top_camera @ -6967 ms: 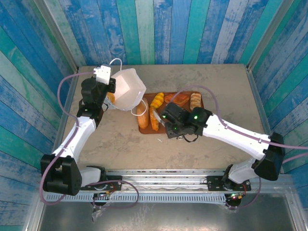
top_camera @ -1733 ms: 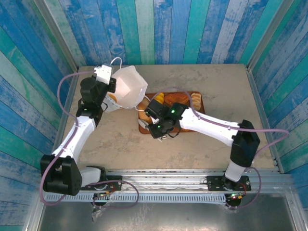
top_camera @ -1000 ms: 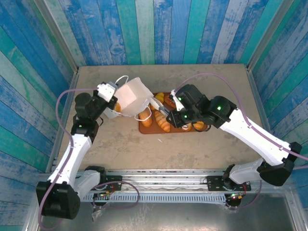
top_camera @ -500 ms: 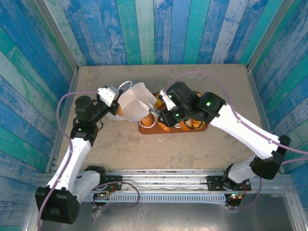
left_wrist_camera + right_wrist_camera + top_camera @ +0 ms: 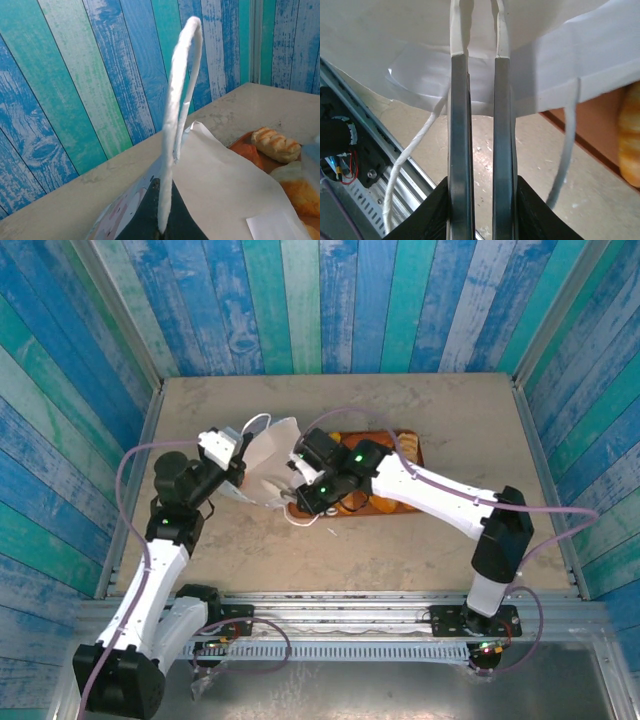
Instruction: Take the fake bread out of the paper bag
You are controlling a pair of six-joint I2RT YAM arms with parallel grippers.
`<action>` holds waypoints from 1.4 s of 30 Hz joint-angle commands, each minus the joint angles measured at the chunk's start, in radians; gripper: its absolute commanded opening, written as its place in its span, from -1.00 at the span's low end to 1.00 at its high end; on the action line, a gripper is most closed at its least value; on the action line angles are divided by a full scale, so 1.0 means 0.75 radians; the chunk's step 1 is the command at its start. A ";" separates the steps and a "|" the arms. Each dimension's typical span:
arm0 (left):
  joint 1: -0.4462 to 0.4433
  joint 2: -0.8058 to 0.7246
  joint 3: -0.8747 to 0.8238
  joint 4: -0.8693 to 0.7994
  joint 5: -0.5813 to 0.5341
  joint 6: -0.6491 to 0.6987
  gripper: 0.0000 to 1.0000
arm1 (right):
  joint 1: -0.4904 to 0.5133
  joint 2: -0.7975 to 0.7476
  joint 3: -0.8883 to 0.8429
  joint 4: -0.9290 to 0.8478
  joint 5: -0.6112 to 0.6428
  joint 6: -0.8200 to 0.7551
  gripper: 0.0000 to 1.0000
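Right hand (image 5: 481, 45) reaches its tips into the open mouth of the paper bag (image 5: 268, 462). Its fingers stand a narrow slit apart, and whether they pinch any paper cannot be told. Nearest the arms' bases runs a metal rail (image 5: 340, 605). Beyond it lies the tabletop (image 5: 400, 540), a dull beige, mottled surface. The bag sits left of centre. The left hand (image 5: 161, 217) is clamped on the bag's rim at the foot of an upright white cord handle (image 5: 175, 120). A pastel print shows on the bag's side, too blurred to read. Just beside the bag, bread (image 5: 276, 144) lies on a reddish-brown tray (image 5: 600, 120). Weathered blue, teal and green plank walls (image 5: 320, 300) close the space on three sides.
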 commanded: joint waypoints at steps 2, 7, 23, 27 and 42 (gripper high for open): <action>-0.004 0.040 -0.032 0.142 -0.010 -0.008 -0.99 | 0.045 0.095 0.070 0.087 -0.049 -0.033 -0.34; -0.003 0.079 -0.054 0.213 0.045 -0.008 -0.99 | 0.074 0.166 0.051 0.128 -0.038 -0.034 -0.33; -0.002 0.006 -0.042 0.060 0.048 0.014 -0.99 | 0.015 0.283 0.136 0.312 0.146 0.054 -0.03; -0.003 0.004 -0.047 0.045 0.053 0.018 -0.99 | -0.001 0.312 0.158 0.362 0.081 0.080 0.04; -0.003 0.020 -0.046 0.042 0.103 0.004 -0.99 | -0.021 0.501 0.319 0.431 0.008 0.176 0.18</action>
